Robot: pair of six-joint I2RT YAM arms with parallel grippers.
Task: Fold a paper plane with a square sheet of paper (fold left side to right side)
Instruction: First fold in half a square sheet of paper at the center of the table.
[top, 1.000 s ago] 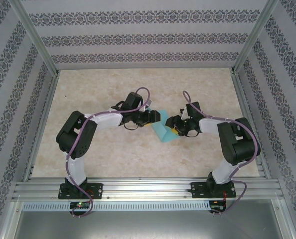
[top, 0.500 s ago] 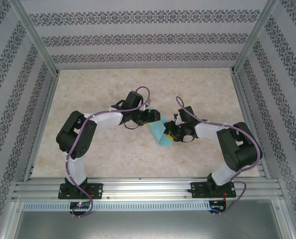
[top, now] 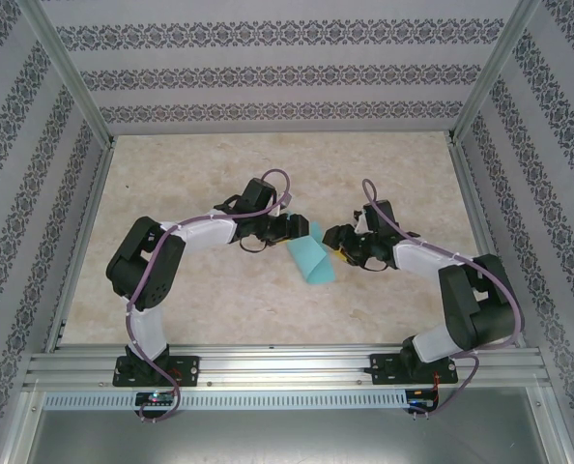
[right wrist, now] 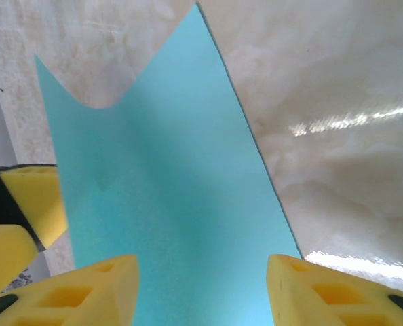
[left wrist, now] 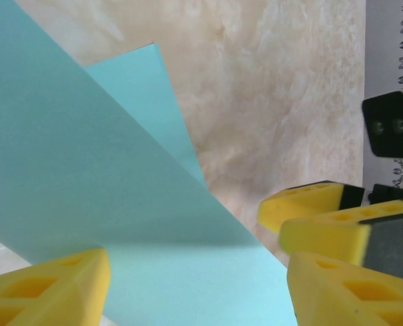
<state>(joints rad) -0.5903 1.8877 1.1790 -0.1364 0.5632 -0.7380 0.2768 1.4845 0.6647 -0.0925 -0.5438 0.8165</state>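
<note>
The square sheet of paper (top: pixel 308 259) is light turquoise and lies doubled over as a narrow strip on the table between my two grippers. A paper plane is out of view. My left gripper (top: pixel 301 229) is at the strip's far end and is open. In the left wrist view its yellow fingers (left wrist: pixel 45 285) stand wide on either side of the sheet (left wrist: pixel 86 170), and a lower layer peeks out beyond the upper edge. My right gripper (top: pixel 338 243) sits at the strip's right edge, also open. Its fingers (right wrist: pixel 86 292) straddle the sheet (right wrist: pixel 167 190).
The beige marbled tabletop (top: pixel 200 174) has free room all round the paper. Patterned walls and metal posts (top: pixel 70 72) close in the left, right and far sides. A metal rail (top: pixel 287 367) runs along the near edge by the arm bases.
My right gripper has risen a little, and its elbow has swung outward. The paper lies flatter and has slid slightly nearer. The left arm has barely moved.
</note>
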